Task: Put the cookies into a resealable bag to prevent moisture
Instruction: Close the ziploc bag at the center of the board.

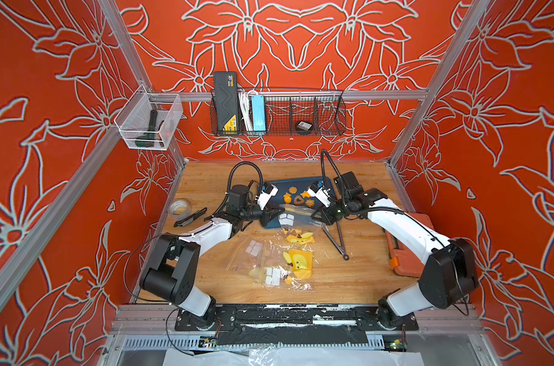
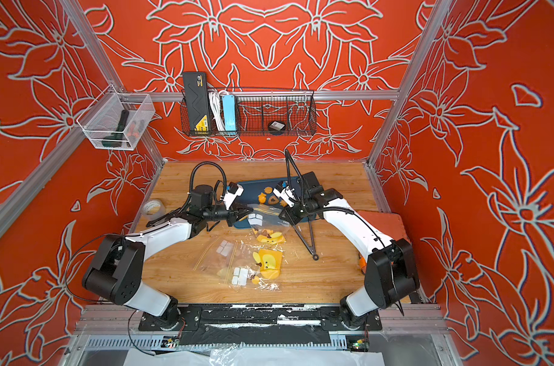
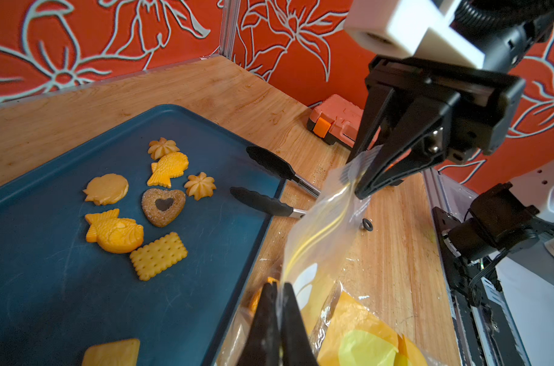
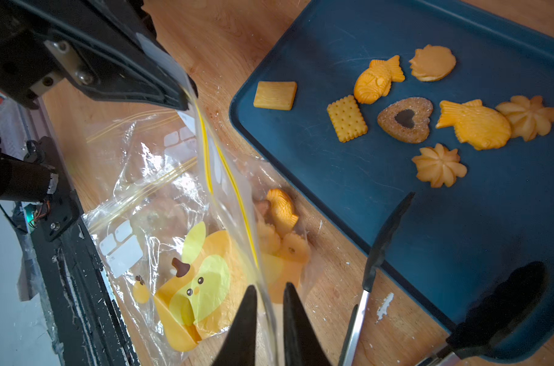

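Black fingers of my left tool (image 3: 279,285) are pinched together on one corner of the resealable bag (image 3: 320,228). My right tool (image 4: 271,285) is clamped on the opposite corner, so the yellow zip strip stretches between them. Most cookies (image 3: 163,206) lie on the dark blue tray (image 3: 47,285) just beside my left tool: fish, flowers, a heart and squares. A few more show through the bag's clear film below my right tool. Black tongs (image 3: 263,199) rest with their tips on the tray's edge, near my right tool. More clear bags (image 4: 193,279), with a yellow cartoon animal and white label patches, lie flat on the bench (image 3: 389,253) close by. Their grey print is too faint to read.
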`<state>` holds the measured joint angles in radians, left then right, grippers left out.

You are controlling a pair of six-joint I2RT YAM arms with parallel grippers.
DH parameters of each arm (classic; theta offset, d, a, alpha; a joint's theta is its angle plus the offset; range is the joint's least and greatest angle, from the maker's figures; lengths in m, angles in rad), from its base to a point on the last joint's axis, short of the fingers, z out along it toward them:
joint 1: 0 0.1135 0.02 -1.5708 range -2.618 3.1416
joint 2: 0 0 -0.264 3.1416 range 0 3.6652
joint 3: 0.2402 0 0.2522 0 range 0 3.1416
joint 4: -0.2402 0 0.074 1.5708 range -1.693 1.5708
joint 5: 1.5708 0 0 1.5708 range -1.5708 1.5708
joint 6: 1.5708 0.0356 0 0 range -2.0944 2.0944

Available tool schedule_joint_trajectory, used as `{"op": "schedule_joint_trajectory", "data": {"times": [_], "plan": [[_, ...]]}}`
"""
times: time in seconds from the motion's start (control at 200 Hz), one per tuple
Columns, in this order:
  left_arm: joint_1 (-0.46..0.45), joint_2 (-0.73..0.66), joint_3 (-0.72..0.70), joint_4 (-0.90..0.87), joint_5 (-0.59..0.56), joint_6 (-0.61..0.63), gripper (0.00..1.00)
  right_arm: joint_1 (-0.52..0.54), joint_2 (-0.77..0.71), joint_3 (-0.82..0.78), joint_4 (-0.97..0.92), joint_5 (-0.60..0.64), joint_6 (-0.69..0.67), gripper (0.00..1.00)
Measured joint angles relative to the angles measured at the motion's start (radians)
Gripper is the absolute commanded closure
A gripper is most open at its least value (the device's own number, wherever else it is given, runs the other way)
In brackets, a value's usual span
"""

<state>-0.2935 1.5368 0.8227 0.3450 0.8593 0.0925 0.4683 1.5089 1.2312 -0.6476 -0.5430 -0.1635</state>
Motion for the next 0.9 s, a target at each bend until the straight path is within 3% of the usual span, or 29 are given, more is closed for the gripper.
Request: {"op": "schedule_joint_trajectory", "data": {"times": [0.07, 0.115, 0.14, 0.165, 0.31, 0.35, 0.37, 0.405, 0.44, 0.545, 0.565, 0.596, 0.616, 0.646, 0.756, 0.791, 0.811, 0.831, 0.861, 0.901], "plan": [[0.0, 0.0, 0.0, 0.0, 0.0, 0.0, 1.0, 0.004, 0.004, 0.008, -0.012, 0.0, -0.01, 1.0], [0.0, 0.0, 0.0, 0.0, 0.0, 0.0, 1.0, 0.004, 0.01, 0.018, -0.022, 0.001, -0.014, 0.86], [0.0, 0.0, 0.0, 0.0, 0.0, 0.0, 1.0, 0.005, 0.013, 0.021, -0.024, 0.002, -0.018, 0.89], [0.0, 0.0, 0.0, 0.0, 0.0, 0.0, 1.0, 0.006, 0.016, 0.025, -0.026, 0.003, -0.021, 1.0], [0.0, 0.0, 0.0, 0.0, 0.0, 0.0, 1.0, 0.009, 0.029, 0.04, -0.047, 0.01, -0.04, 1.0], [0.0, 0.0, 0.0, -0.001, 0.0, 0.0, 1.0, 0.01, 0.035, 0.049, -0.057, 0.01, -0.041, 0.78], [0.0, 0.0, 0.0, -0.001, 0.0, 0.0, 1.0, 0.011, 0.039, 0.052, -0.059, 0.011, -0.044, 0.74], [0.0, 0.0, 0.0, 0.0, 0.0, 0.0, 1.0, 0.011, 0.042, 0.056, -0.06, 0.013, -0.048, 0.79], [0.0, 0.0, 0.0, -0.001, 0.0, 0.0, 1.0, 0.013, 0.044, 0.057, -0.06, 0.016, -0.051, 1.0], [0.0, 0.0, 0.0, -0.001, 0.0, 0.0, 1.0, 0.017, 0.053, 0.071, -0.074, 0.019, -0.063, 1.0], [0.0, 0.0, 0.0, -0.001, 0.0, 0.0, 1.0, 0.018, 0.056, 0.076, -0.078, 0.019, -0.064, 0.88], [0.0, 0.0, 0.0, -0.001, 0.0, 0.0, 1.0, 0.018, 0.061, 0.083, -0.083, 0.019, -0.065, 0.83], [0.0, 0.0, 0.0, -0.001, 0.0, 0.0, 1.0, 0.018, 0.064, 0.086, -0.082, 0.019, -0.066, 0.86], [0.0, 0.0, 0.0, 0.0, 0.0, 0.0, 1.0, 0.02, 0.067, 0.089, -0.081, 0.02, -0.069, 1.0], [0.0, 0.0, 0.0, -0.001, 0.0, 0.0, 1.0, 0.023, 0.075, 0.098, -0.09, 0.021, -0.077, 1.0], [0.0, 0.0, 0.0, -0.001, 0.0, 0.0, 1.0, 0.024, 0.08, 0.105, -0.093, 0.021, -0.08, 0.85], [0.0, 0.0, 0.0, -0.001, 0.0, 0.0, 1.0, 0.024, 0.082, 0.108, -0.094, 0.022, -0.081, 0.82], [0.0, 0.0, 0.0, -0.001, 0.0, 0.0, 1.0, 0.024, 0.084, 0.112, -0.095, 0.022, -0.081, 0.84], [0.0, 0.0, 0.0, -0.001, 0.0, 0.0, 1.0, 0.025, 0.087, 0.115, -0.093, 0.024, -0.087, 1.0], [0.0, 0.0, 0.0, -0.001, 0.0, 0.0, 1.0, 0.026, 0.089, 0.116, -0.092, 0.027, -0.089, 1.0]]}}
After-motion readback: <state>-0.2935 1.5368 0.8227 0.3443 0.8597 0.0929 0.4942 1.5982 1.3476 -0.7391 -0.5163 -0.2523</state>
